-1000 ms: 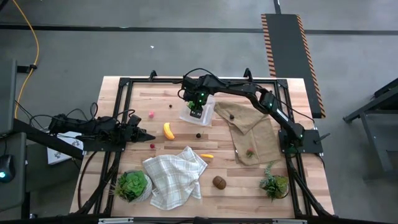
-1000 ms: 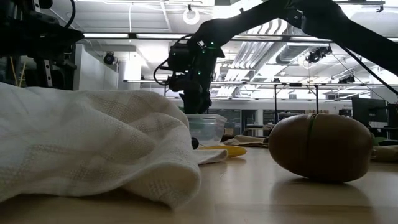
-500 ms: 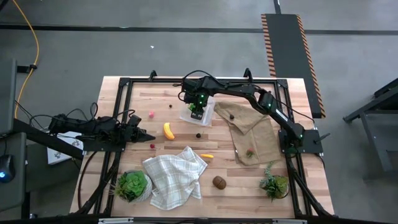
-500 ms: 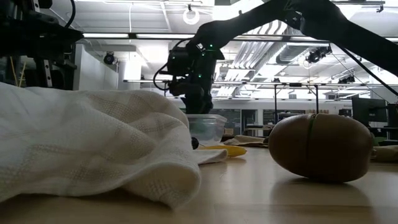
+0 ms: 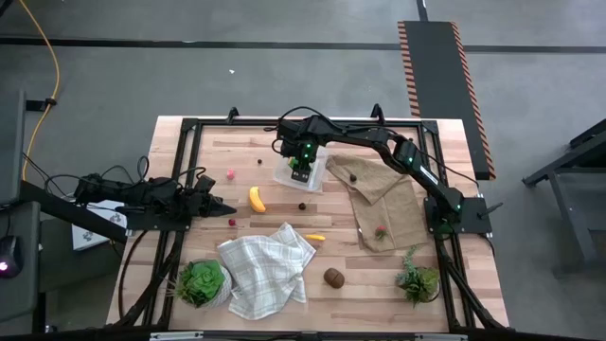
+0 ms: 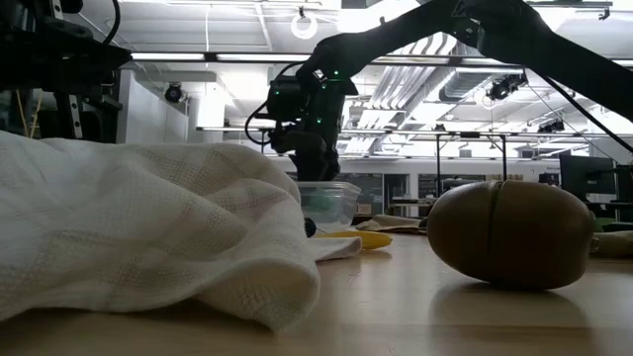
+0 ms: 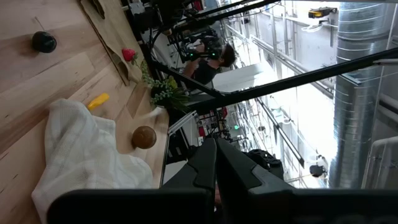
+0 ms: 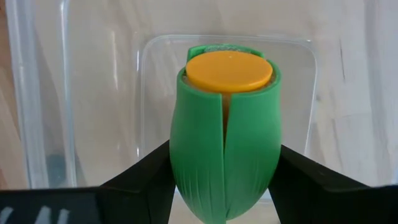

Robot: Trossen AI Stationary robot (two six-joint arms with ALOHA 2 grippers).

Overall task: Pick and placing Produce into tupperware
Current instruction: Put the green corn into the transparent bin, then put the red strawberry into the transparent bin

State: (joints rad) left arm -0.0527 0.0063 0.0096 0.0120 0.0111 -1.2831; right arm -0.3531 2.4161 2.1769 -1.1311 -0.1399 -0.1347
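Green corn piece (image 8: 225,134) sitting between the right gripper (image 8: 224,180) fingers, long axis roughly level, the tub (image 8: 227,50) directly beneath. Hanging over the tub (image 5: 300,171) at about 12 o'clock on the table in the high view, right gripper (image 5: 299,167) far nearer than the left. Jaws standing wide around the corn, grasping it on both flanks, likely about to release. Left gripper (image 5: 220,205) resting clenched and empty at 9 o'clock. Banana (image 5: 256,199) lying just at 7 o'clock of the tub, kiwi (image 5: 333,278) waiting at 6 o'clock.
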